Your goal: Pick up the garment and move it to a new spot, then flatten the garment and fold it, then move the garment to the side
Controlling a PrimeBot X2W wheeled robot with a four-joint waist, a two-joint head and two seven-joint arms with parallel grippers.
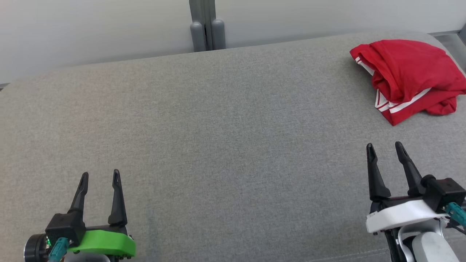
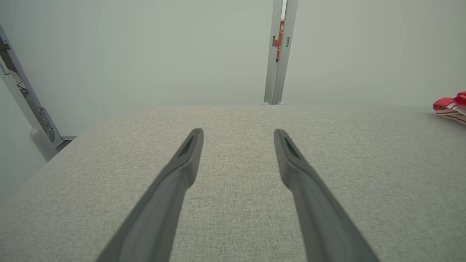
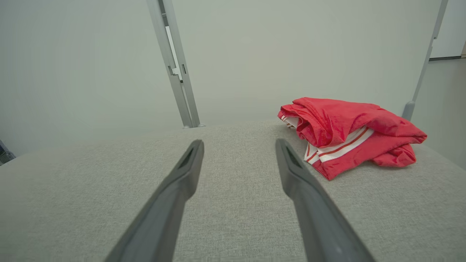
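The red garment [image 1: 411, 72] lies at the far right of the surface, close to its right edge, in a loose stack of layers. White stripes [image 1: 404, 103] show along its near side, and one corner bulges out at the right. That could be a bundle waiting to be carried to a new spot, or one already folded and set aside. The folds are too rough to tell you which, so read the cloth before you commit either arm.

The fabric looks thin and slack. A pinch on one edge would likely lift only the top layer and let the rest spill open. Any contact with it should take the whole stack or none.

Your right gripper [image 1: 384, 145] hovers at the near right with its fingers spread apart and empty. Its tips point toward the garment but stay well short of it. Your left gripper [image 1: 100, 173] sits at the near left, fingers likewise spread and empty, well apart from the cloth.

The grey woven surface [image 1: 218, 127] is wide, padded-looking and rounded at its far corners, with open room across its middle and left. Pale wall panels [image 1: 91, 29] stand behind it. A grey metal post [image 1: 207, 25] stands at the far edge, where two panels meet.
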